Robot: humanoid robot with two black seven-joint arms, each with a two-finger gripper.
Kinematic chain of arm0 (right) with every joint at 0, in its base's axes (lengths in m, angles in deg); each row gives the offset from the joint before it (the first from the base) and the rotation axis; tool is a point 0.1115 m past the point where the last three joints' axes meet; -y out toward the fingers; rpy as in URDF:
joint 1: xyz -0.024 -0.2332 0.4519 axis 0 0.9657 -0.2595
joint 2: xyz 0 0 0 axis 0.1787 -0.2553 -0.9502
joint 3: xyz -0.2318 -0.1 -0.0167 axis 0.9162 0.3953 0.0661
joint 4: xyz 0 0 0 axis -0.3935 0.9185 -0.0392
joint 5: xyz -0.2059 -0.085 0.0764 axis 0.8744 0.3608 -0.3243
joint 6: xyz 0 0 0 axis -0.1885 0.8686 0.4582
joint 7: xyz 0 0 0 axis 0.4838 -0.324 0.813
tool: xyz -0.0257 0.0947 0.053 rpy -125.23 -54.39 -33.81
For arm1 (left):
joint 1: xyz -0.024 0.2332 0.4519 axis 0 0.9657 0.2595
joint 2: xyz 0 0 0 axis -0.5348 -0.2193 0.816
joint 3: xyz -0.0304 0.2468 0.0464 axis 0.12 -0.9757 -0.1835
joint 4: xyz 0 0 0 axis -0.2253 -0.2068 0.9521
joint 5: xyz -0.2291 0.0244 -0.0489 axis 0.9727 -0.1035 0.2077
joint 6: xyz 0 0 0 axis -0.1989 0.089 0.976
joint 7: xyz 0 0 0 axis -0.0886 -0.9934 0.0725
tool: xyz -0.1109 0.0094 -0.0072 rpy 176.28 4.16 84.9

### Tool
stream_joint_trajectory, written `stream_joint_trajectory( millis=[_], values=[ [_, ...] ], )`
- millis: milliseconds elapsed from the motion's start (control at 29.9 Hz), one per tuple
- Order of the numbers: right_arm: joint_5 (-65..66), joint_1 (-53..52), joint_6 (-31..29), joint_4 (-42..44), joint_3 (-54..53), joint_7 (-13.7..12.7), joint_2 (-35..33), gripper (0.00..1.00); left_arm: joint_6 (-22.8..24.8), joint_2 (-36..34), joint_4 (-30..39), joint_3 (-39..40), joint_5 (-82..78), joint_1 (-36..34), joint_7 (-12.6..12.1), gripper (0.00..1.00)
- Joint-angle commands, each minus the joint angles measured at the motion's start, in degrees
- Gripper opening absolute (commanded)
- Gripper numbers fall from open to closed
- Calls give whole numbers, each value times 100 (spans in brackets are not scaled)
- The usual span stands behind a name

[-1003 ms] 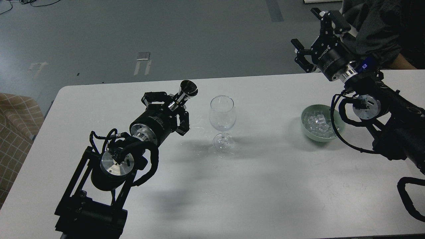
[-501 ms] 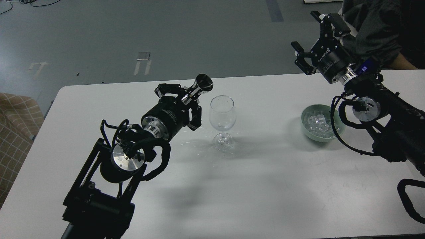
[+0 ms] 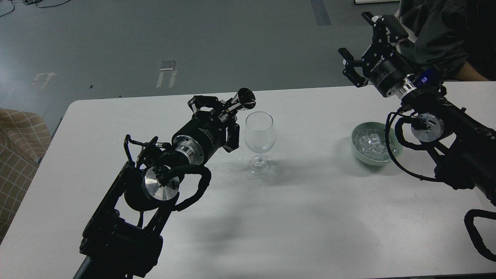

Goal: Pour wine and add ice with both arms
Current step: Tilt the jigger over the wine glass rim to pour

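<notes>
The left gripper (image 3: pixel 224 116) clamps a small silver jigger (image 3: pixel 241 101), tilted with its mouth just above and left of the wine glass (image 3: pixel 259 133) rim. The glass stands upright on the white table (image 3: pixel 310 217); no wine is inside. The right gripper (image 3: pixel 364 50) hangs high beyond the table's far edge, fingers spread and holding nothing. Ice cubes (image 3: pixel 371 144) sit heaped in a green bowl (image 3: pixel 358 153), right of the glass.

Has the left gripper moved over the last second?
Yes. The left gripper, shut on the metal jigger, moved right, toward the wine glass, which stayed put.
</notes>
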Motion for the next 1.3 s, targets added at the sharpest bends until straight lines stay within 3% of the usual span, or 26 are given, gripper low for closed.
stream_joint_trajectory(
  millis=[0, 1270],
  values=[
    [0, 0, 0, 1, 0, 0, -1, 100, 0, 0, -7, -142, -201, -41, -43, 1],
    [0, 18, 53, -70, -8, 0, -9, 100, 32, 0, -34, -476, -1440, -68, -17, 1]
  ],
)
